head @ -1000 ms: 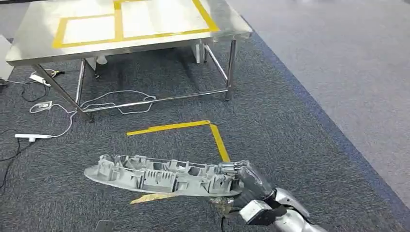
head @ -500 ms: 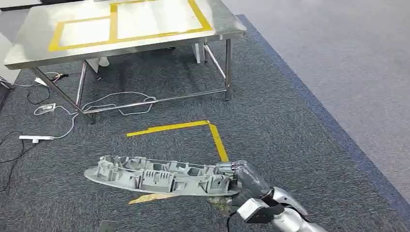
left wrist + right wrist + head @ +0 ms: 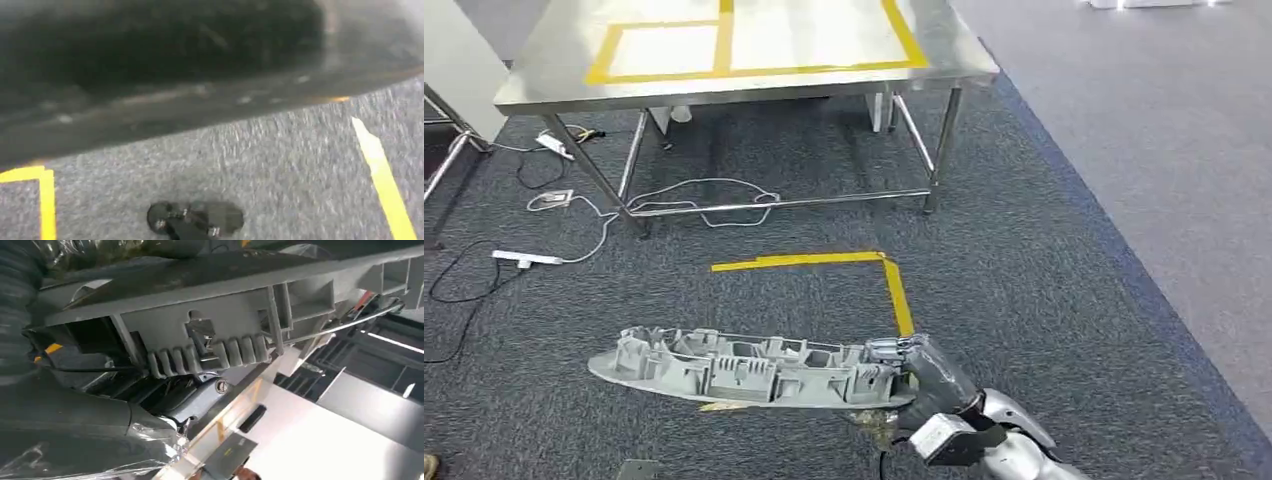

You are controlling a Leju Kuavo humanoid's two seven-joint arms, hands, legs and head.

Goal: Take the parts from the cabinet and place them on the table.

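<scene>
I am carrying the grey part [image 3: 744,368].
My right hand [image 3: 932,378] is gripping its end; my wrist camera is showing its ribs close.

From the head camera I get even, bright overhead light; the shiny steel table with yellow tape [image 3: 754,70] glares pale and casts a soft shadow on the dark grey carpet [image 3: 1024,260] beneath. My left wrist feed is smeared with motion blur.
</scene>
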